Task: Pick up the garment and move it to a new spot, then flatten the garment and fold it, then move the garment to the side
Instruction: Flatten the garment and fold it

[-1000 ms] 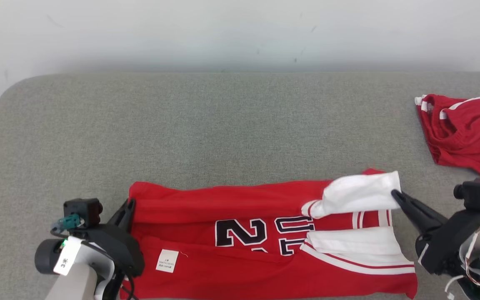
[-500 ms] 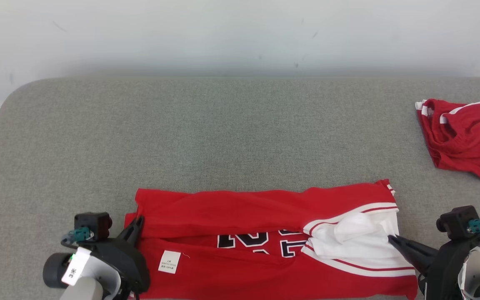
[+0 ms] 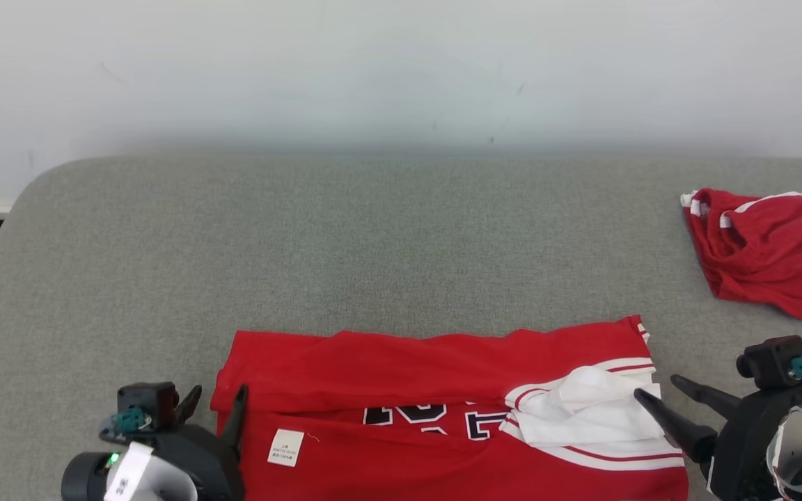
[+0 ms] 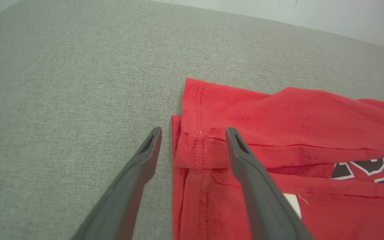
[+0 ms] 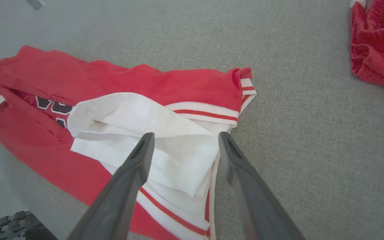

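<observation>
Both arms sit low at the near edge of the bench (image 3: 373, 229), one at each end of the garment (image 3: 436, 358), holding nothing.

The left fingers (image 3: 237, 412) stand wide apart and point away from the robot. One is over the garment's stitched hem and the other over bare bench. The right fingers (image 3: 662, 416) are just as wide and angle up and leftward, and their tips straddle the edge of a rumpled white panel (image 3: 582, 410). The garment is soft red knit, folded into a long band along the bench's near side. It has white ribbed trim with red stripes, dark numerals (image 3: 387, 415) outlined in white and a small white label (image 3: 286, 447). The bench is covered in coarse grey woven cloth and has rounded corners. A second red garment (image 3: 763, 250) lies crumpled far to the right.
</observation>
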